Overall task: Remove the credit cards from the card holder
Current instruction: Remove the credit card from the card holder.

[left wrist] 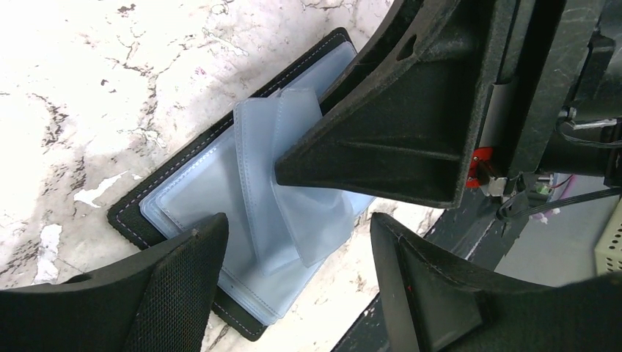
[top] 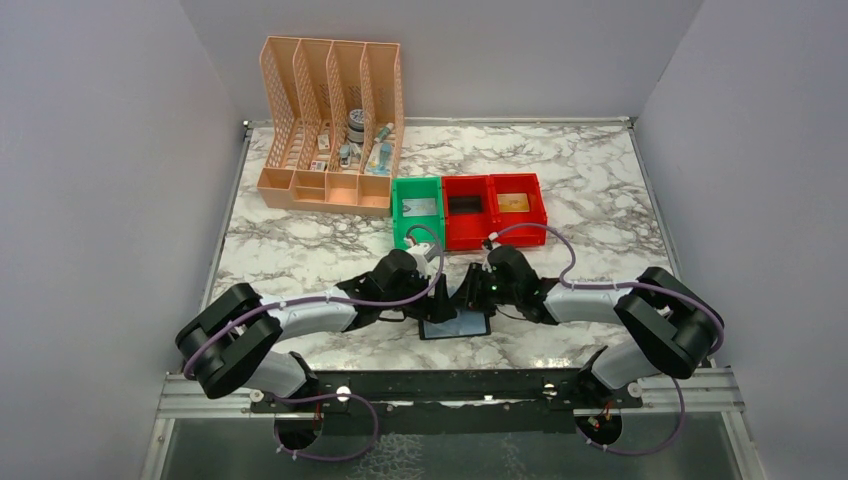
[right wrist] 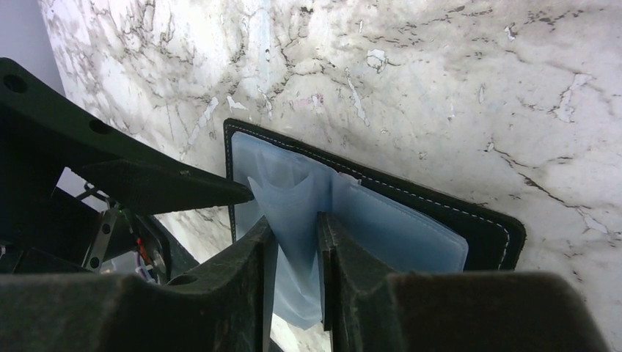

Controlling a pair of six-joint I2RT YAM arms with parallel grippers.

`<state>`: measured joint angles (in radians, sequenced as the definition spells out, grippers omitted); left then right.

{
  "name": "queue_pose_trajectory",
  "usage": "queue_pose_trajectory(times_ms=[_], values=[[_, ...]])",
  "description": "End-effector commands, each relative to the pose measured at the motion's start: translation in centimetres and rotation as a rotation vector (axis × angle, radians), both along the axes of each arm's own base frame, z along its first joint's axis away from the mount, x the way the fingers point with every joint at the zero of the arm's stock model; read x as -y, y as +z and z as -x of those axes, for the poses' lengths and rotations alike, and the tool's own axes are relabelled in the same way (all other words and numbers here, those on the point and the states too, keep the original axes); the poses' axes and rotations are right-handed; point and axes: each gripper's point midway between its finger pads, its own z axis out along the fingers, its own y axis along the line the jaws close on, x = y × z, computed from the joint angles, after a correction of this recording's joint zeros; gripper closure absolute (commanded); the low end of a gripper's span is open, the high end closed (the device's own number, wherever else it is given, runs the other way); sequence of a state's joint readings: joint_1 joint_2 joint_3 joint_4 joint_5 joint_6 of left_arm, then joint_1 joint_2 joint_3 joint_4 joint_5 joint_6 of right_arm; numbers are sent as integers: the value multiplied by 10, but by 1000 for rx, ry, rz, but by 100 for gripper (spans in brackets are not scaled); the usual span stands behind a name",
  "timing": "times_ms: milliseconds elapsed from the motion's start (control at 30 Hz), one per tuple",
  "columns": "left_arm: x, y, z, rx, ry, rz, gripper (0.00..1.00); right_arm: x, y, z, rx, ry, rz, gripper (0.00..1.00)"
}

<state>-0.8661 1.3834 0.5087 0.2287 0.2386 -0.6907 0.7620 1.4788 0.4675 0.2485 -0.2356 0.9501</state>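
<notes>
A white, grey-veined marble counter sits boxed in by plain grey walls, with two black robot arms reaching in from its near edge. At the back left stands a peach lattice file organizer holding small oddments. Beside it is a row of plastic bins: one green bin, then two red bins. A flat tan credit card lies in the right-most bin.

The card holder, black with pale stitching, lies open and flat on the counter near the front edge, between the two hands. Its clear bluish plastic sleeves fan upward from the spine. The right hand has its fingers slightly apart around several raised sleeves, not pinching them. The left hand hangs over the holder's near side with its jaws spread wide, gripping nothing. Whether any card remains inside the sleeves cannot be told.
</notes>
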Motion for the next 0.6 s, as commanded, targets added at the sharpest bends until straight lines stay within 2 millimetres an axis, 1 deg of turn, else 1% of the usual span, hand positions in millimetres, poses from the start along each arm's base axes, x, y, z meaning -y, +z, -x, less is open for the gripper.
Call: queue_pose_trajectory(times_ms=[0, 133, 300, 400, 567], values=[[-9, -12, 1, -2, 25, -45, 28, 1, 2, 2, -15, -3, -28, 72], [-5, -10, 2, -3, 11, -31, 33, 1, 8, 0, -12, -9, -49, 69], [2, -6, 6, -12, -33, -1, 41, 2, 12, -2, -18, -17, -66, 68], [8, -3, 11, -29, -72, 24, 44, 2, 18, -3, -14, -20, -95, 68], [13, 3, 13, -30, -95, 55, 48, -1, 22, -2, -24, -5, -119, 68]])
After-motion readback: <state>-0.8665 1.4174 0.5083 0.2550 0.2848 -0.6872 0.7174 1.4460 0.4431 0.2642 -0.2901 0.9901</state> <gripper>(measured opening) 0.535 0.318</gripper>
